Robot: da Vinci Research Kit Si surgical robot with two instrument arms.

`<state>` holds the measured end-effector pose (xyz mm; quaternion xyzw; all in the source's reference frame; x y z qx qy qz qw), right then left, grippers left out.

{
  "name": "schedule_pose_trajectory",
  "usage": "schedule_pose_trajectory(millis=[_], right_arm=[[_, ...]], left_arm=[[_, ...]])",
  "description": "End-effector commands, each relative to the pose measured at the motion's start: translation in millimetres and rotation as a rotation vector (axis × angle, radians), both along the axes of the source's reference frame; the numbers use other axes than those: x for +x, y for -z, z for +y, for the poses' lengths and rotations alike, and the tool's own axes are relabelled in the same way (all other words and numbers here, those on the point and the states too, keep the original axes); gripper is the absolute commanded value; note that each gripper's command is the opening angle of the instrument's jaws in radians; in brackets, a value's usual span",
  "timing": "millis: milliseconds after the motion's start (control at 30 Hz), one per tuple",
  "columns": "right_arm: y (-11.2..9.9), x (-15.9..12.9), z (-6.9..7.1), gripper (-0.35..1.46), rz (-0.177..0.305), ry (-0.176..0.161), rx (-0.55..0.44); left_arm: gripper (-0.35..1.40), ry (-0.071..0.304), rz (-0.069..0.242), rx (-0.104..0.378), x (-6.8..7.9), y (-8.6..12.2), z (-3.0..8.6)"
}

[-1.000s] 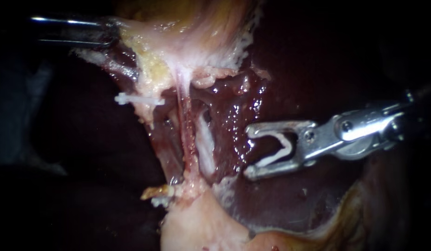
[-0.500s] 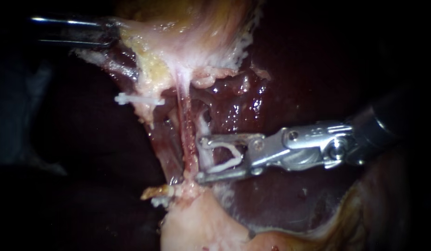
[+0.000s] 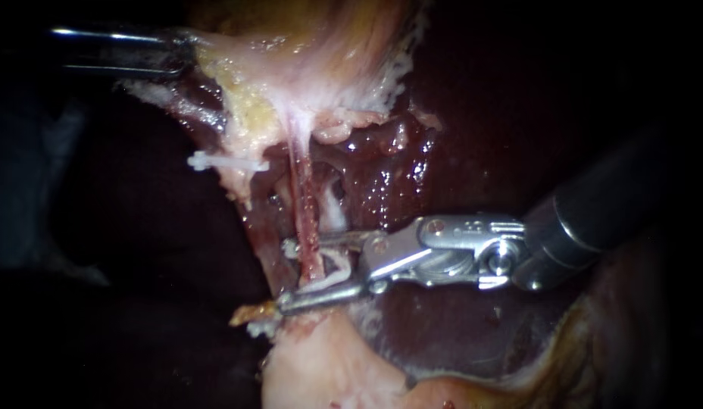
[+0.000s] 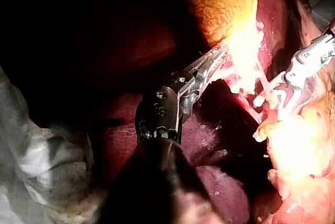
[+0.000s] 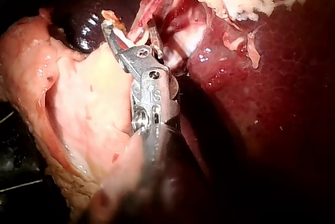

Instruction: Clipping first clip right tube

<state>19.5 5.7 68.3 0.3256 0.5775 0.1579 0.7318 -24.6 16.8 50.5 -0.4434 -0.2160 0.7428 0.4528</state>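
Observation:
My right instrument [image 3: 285, 276] comes in from the right. Its jaws stand apart and hold an open white clip [image 3: 338, 265]. They straddle the reddish tube [image 3: 307, 216], which runs down from the gallbladder [image 3: 314, 45]; a pale strand [image 3: 334, 216] lies just right of that tube. The right wrist view shows the same jaws [image 5: 130, 29] around the tube [image 5: 144, 9]. My left instrument [image 3: 181, 54] is at the upper left. In the left wrist view its jaws [image 4: 213, 63] are shut on the gallbladder's pale edge.
Another white clip [image 3: 226, 163] sits closed on tissue left of the tubes. Dark red liver [image 3: 457, 136] lies behind and to the right. A pale fatty mass [image 3: 321, 371] bulges just below the right instrument's lower jaw.
My right instrument has moved left across the liver to the tubes; its jaws with the clip now straddle the reddish tube. The left instrument has not moved.

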Motion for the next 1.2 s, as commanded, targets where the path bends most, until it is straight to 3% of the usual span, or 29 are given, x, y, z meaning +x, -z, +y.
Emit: schedule_pose_trajectory(millis=[33,267,400,633,933,1100,1200], right_arm=[[0.0,0.2,0.0,0.48,0.001,-0.001,0.001],[0.8,0.7,-0.6,0.49,0.028,-0.009,0.028],[2.0,0.6,-1.5,0.49,0.035,0.002,0.054],[4.2,1.0,-3.4,0.45,0.111,0.107,0.088],[5.1,1.3,-2.9,0.35,0.106,0.094,0.088],[5.2,0.9,-2.2,0.12,0.096,0.074,0.093],[5.1,0.5,-2.1,-0.16,0.086,0.071,0.121]], left_arm=[[-0.35,0.000,0.000,0.000,0.0,0.0,0.0],[-0.35,0.000,0.000,0.000,0.0,0.0,0.0],[-0.35,0.000,0.000,0.000,0.0,0.0,0.0],[-0.35,0.000,0.000,0.000,0.0,0.0,0.0],[-0.35,0.000,0.000,0.000,0.0,-0.1,0.0],[-0.35,0.000,0.000,0.000,0.0,-0.1,0.0],[-0.35,0.000,0.000,0.000,0.0,-0.1,0.0]])
